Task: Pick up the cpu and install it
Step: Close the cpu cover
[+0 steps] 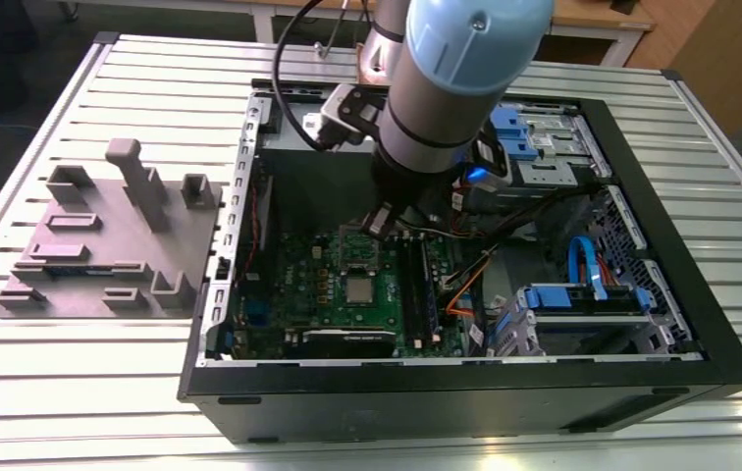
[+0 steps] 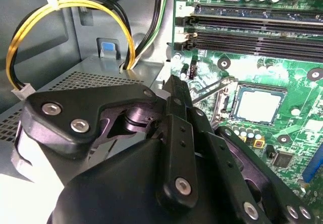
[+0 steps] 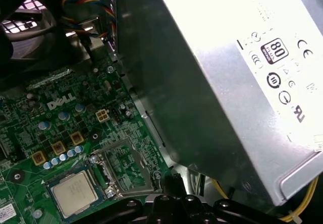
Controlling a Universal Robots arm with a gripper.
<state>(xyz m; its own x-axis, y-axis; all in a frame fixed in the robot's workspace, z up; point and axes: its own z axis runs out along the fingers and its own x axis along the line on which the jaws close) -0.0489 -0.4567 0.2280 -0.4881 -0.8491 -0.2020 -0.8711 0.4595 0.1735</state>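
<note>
**A:** What do we have here, biggest first?

**B:** We see one slatted metal table (image 1: 83, 392) carrying one black computer case (image 1: 476, 397). The case lies on its side with the open face up, which we judge lets the board be reached from above. One pale blue robot arm (image 1: 456, 88) reaches down into it.

**A:** And inside?

**B:** We count one large grey power supply (image 3: 227, 82) with a white label, two blue-trimmed drive bays (image 1: 587, 294), and one green motherboard (image 1: 305, 285) flat on the case floor. Outside the case, toward the exterior view's left, one grey moulded fixture (image 1: 96, 245) stands on the table. Its slots and posts look made to present parts for picking.

**A:** Where is the gripper?

**B:** The one black gripper (image 2: 174, 85) hangs low over the board, near the power supply's corner. It is closed.

**A:** And the cpu?

**B:** One cpu (image 3: 75, 193), a small square with its silver top up, lies flat in the socket in the middle of the motherboard, apart from the gripper. The hinged metal frame (image 3: 126, 171) just beside it appears swung open, so we judge the chip is seated but not clamped. Four small yellowish square components (image 3: 77, 137) sit nearby.
</note>
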